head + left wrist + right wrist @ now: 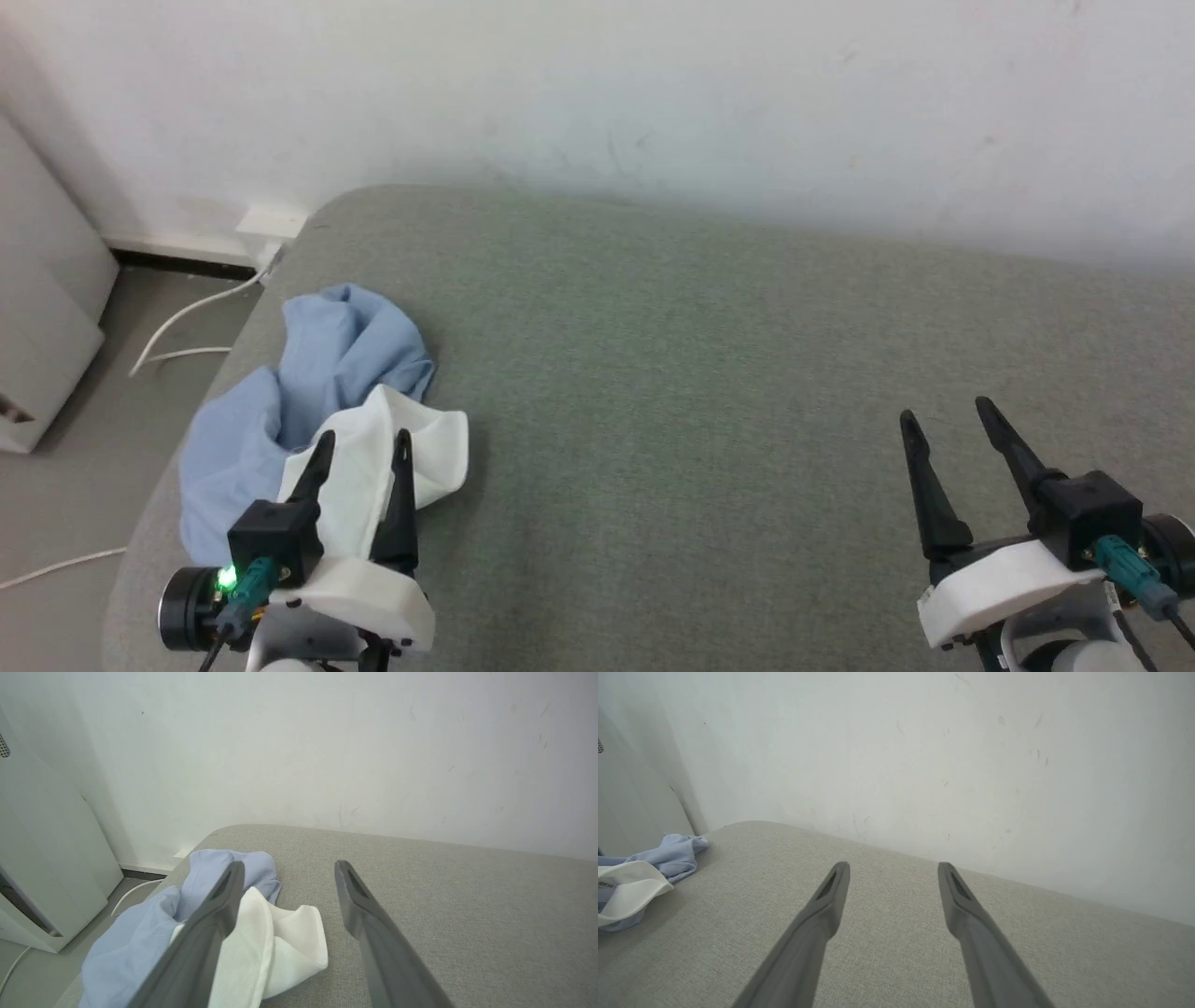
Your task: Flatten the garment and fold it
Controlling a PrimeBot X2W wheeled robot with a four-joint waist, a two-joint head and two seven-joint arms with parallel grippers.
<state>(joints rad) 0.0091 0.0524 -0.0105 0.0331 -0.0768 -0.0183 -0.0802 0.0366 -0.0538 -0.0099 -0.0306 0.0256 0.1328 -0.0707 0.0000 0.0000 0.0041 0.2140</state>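
Observation:
The garment (308, 373) lies crumpled in a heap near the left edge of the grey-green padded surface (700, 392), light blue with its wide white collar (411, 448) turned up on the near side. My left gripper (362, 442) is open just in front of the heap, its fingers over the white collar with nothing held. In the left wrist view the garment (140, 938) and white collar (285, 942) sit below and left of the left gripper (288, 867). My right gripper (943, 411) stands open far to the right above bare surface. In the right wrist view the garment (672, 854) lies far left of the right gripper (893, 867).
A white wall (653, 93) runs behind the surface. To the left the floor holds white cables (177, 327) and a pale grey appliance (37, 308). The garment hangs close to the surface's rounded left edge (233, 345).

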